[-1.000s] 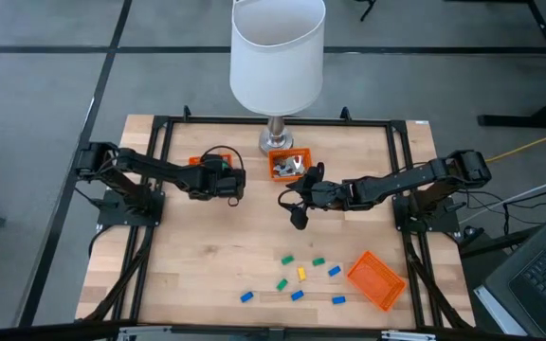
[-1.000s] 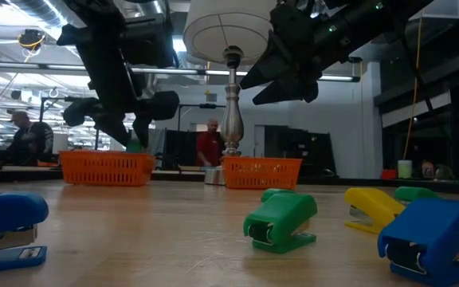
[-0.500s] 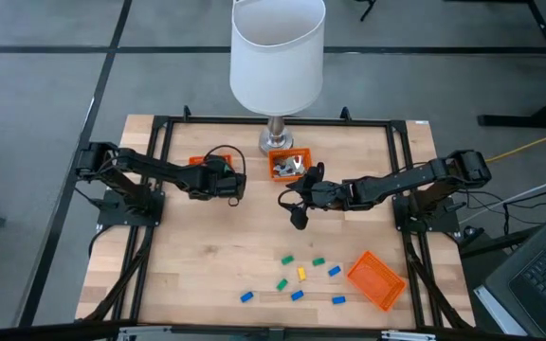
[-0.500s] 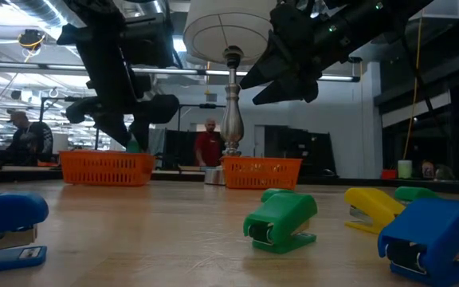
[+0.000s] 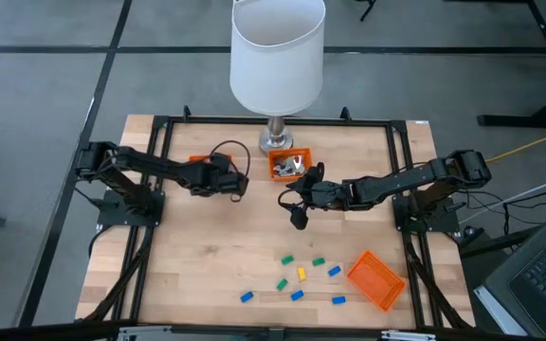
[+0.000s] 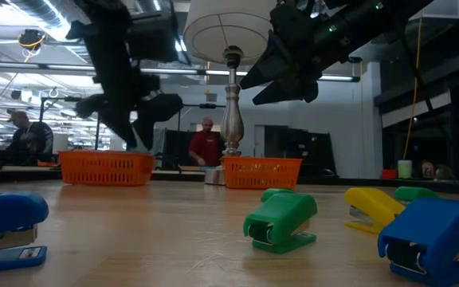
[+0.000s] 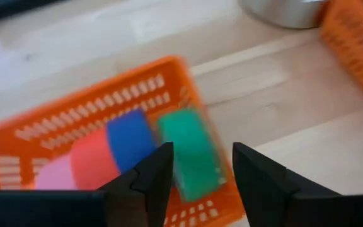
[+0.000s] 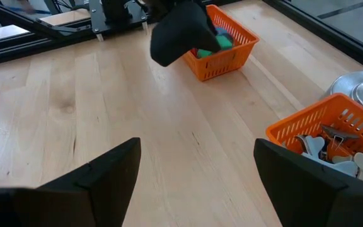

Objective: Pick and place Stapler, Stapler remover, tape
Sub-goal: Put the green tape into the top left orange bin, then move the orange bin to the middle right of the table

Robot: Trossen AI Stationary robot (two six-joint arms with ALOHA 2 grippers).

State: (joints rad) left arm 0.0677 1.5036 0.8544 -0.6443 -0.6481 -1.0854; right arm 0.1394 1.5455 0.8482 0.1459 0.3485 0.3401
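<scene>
High view: I am holding my left hand (image 5: pixel 238 183) low over the orange basket (image 5: pixel 197 161) at the frame's left-centre, fingers parted and gripping nothing. My right hand (image 5: pixel 299 216) is hanging wide open and empty over the bare middle of the tabletop (image 5: pixel 197 256).

The tape is lying in that basket. The left wrist view is showing four rolls side by side: a pink roll (image 7: pixel 49 180), a red roll (image 7: pixel 93 161), a blue roll (image 7: pixel 130 135) and a green roll (image 7: pixel 188 135).

The green one is sitting just beside the basket's wall, right under my fingertips (image 7: pixel 159 157). If I pull away low, I am risking a snag on the rim, dragging the light basket or tipping that roll out.

Three orange baskets are showing in all: this one, a second basket (image 5: pixel 289 166) by the lamp base (image 5: pixel 275 144) holding silvery pieces too jumbled to count, and a third basket (image 5: pixel 377 280) lying askew at lower right.

Eight small staplers (image 5: pixel 301 273) are lying scattered low in the frame: four blue, three green and one yellow, by my count.
</scene>
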